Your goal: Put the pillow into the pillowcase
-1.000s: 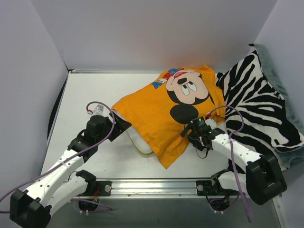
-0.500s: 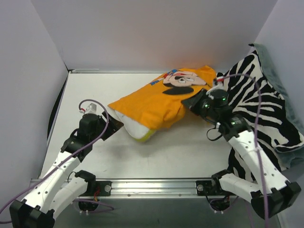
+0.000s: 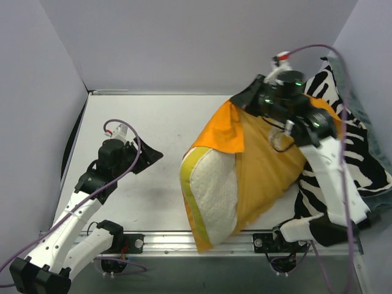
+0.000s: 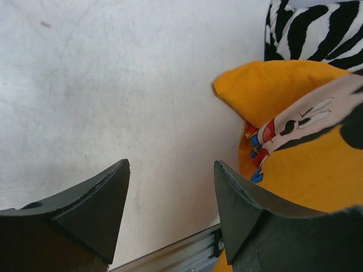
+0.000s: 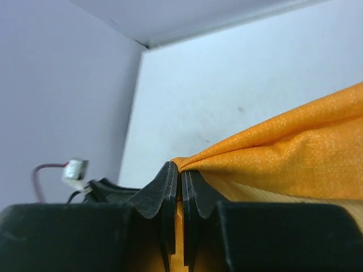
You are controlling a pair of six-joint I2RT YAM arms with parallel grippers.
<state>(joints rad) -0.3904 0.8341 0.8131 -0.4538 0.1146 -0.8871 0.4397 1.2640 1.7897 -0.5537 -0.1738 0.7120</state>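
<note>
Right gripper is pinched shut on the pillowcase edge; the open, empty left gripper should push the seemingly half-exposed pillow inward.

Pillowcase matt woven orange cloth; pillow bumpy cream fabric; table matt white.

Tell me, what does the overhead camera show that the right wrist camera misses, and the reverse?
Only overhead: the cream pillow bulging from the open end of the pillowcase, and the zebra-striped fabric beside it. Only the right wrist: up close, the right claw pinched shut on a fold of that orange cloth. Both: the orange pillowcase and the white table.
</note>
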